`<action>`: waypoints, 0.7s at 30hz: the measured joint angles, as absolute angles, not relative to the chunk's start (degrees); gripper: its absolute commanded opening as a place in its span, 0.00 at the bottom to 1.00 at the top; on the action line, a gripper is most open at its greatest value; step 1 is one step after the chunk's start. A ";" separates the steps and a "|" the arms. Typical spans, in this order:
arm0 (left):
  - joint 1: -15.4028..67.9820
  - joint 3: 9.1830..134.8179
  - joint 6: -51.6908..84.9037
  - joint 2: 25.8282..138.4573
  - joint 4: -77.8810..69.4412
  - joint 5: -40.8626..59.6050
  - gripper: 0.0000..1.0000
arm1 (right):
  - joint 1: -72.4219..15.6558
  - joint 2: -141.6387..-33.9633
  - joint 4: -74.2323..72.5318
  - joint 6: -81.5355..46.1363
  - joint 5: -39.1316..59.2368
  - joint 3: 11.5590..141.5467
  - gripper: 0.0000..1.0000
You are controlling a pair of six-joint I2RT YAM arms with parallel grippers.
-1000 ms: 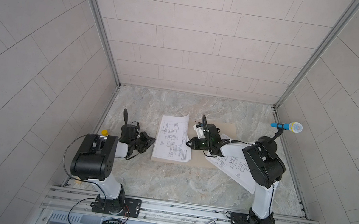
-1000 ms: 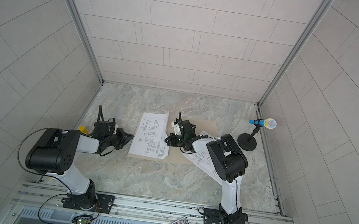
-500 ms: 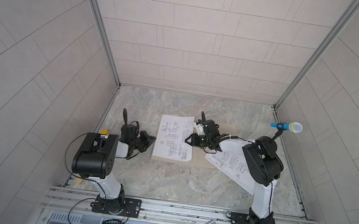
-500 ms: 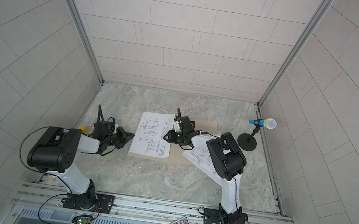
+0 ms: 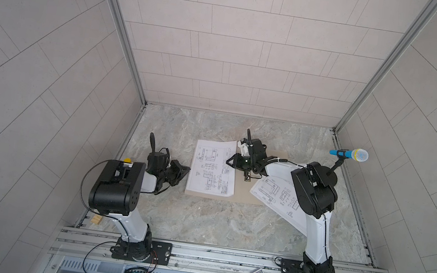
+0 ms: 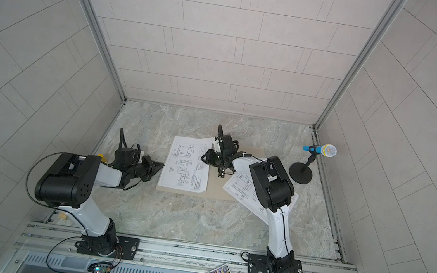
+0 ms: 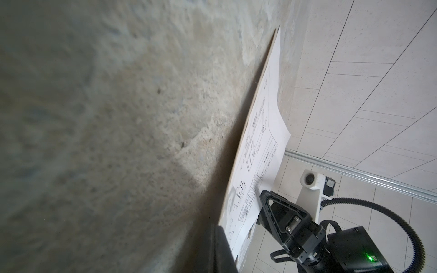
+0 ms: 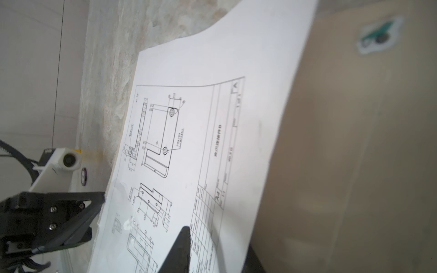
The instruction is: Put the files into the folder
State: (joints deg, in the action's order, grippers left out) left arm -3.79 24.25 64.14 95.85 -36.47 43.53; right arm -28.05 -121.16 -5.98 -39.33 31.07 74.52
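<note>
While the left arm lies folded low on the table, the left gripper [image 5: 184,169] has its fingers pressed together, tip at the left edge of the printed sheet [image 5: 212,170] lying on the left half of the open folder [image 5: 241,192]. The right arm reaches across. The right gripper [image 5: 229,162] sits at that sheet's right edge, fingers apart with the edge between them. Only the top views show the second sheet [image 6: 242,187], partly under the right arm. The left wrist view shows the sheet's corner curling up, and the right wrist view a green sticker [image 8: 378,35] on the folder.
</note>
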 measured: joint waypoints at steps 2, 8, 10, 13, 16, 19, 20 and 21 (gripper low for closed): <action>-3.79 24.25 64.27 96.03 -36.73 43.57 0.00 | -27.83 -121.51 -5.82 -39.20 31.14 74.59 0.09; -3.79 24.25 64.53 96.20 -36.82 43.66 0.00 | -27.68 -122.28 -5.28 -38.09 32.53 75.22 0.00; -3.79 24.25 64.55 96.20 -36.84 43.68 0.00 | -27.57 -122.39 -4.45 -37.21 33.30 75.83 0.00; -3.79 24.25 64.55 96.23 -36.84 43.68 0.00 | -27.44 -122.52 -2.96 -35.48 34.30 76.97 0.00; -3.77 24.25 64.55 96.23 -36.84 43.68 0.00 | -27.33 -122.52 -2.39 -33.74 35.29 77.25 0.00; -3.79 24.25 64.55 96.47 -37.04 43.70 0.00 | -27.18 -122.52 -1.74 -32.29 36.29 77.52 0.00; -3.79 24.25 64.58 96.62 -37.12 43.70 0.00 | -27.14 -122.52 -1.39 -31.83 36.62 77.71 0.00; -3.79 24.25 64.62 96.79 -37.21 43.70 0.00 | -27.09 -122.52 -1.06 -31.46 36.93 77.95 0.00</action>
State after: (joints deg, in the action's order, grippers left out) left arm -3.79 24.25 64.62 96.79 -37.21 43.70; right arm -27.09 -122.52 -1.06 -31.46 36.93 77.95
